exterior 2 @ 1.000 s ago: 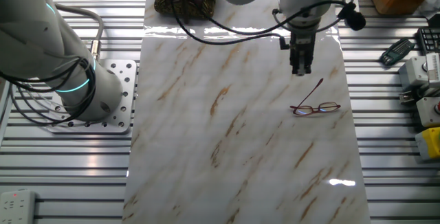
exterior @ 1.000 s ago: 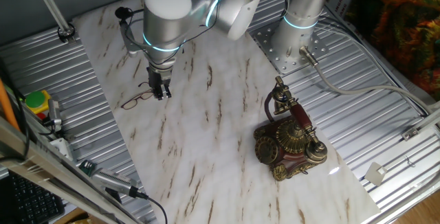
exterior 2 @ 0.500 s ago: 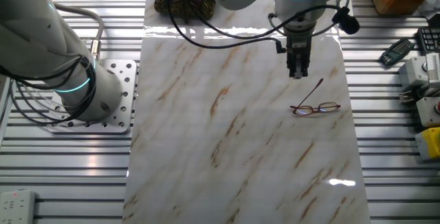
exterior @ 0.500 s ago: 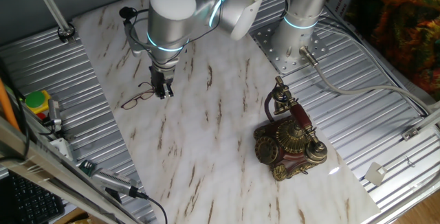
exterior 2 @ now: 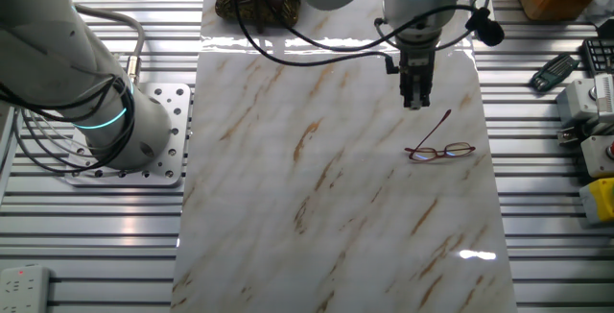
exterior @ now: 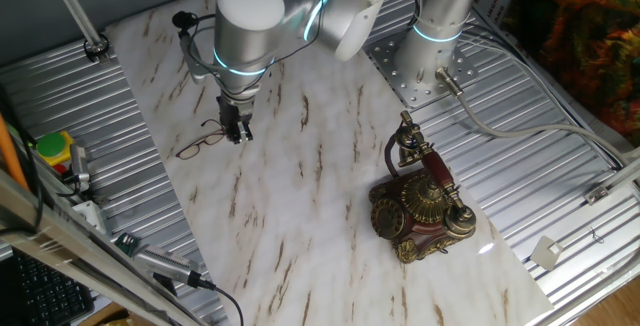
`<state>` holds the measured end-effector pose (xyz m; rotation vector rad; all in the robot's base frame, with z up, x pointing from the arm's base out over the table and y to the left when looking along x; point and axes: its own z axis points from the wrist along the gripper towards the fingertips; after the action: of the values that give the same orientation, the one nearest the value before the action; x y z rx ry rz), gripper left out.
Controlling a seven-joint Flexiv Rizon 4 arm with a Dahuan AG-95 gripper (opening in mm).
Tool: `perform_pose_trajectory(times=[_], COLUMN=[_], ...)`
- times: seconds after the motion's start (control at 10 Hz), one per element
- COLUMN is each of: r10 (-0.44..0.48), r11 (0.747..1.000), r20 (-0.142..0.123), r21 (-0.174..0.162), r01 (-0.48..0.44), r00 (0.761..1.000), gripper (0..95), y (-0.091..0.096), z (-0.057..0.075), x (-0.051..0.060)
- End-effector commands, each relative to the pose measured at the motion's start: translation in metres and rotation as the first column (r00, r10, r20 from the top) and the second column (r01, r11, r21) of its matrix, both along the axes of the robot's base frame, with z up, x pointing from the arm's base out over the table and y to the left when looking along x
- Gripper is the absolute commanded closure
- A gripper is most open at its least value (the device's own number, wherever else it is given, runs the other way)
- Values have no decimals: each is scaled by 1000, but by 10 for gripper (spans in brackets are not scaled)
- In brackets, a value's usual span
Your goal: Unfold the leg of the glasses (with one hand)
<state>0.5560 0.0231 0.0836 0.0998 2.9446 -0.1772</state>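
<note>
The glasses (exterior 2: 439, 150) lay on the marble-patterned board (exterior 2: 326, 188), right of centre in the other fixed view and at the left of the frame in one fixed view (exterior: 203, 142). In the other fixed view the front with its two lenses ran roughly left to right across the picture. One thin leg stood out from the frame and pointed diagonally toward the upper right, its tip near my fingertips. I could not tell how the second leg lay; it seemed folded along the front.

The board was white with brown streaks, laid over a table of ribbed metal slats (exterior: 560, 166). An ornate antique telephone (exterior: 420, 201) stood on the board at the lower right in one fixed view, well apart from the glasses. My base sat on a perforated plate (exterior 2: 158, 135) at the left of the other fixed view. A yellow-and-green box (exterior: 52, 148) sat at the far left edge in one fixed view.

My gripper (exterior 2: 415, 100) hung pointing straight down, above and left of the glasses in the other fixed view (exterior: 237, 132). The two black fingers were close together with at most a thin gap, and nothing was between them. They touched neither the glasses nor, as far as I could see, the board.
</note>
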Motion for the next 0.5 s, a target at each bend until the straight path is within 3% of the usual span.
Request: perform_pose_trajectory(times=[0.1, 0.5], r10=[-7, -9], r11=[1000, 1000], r20=[4, 4], r21=[-6, -14], r01=[7, 9], r00=[1000, 1000], gripper=[950, 950], y=[-1, -3], z=[-1, -2], x=[0, -5])
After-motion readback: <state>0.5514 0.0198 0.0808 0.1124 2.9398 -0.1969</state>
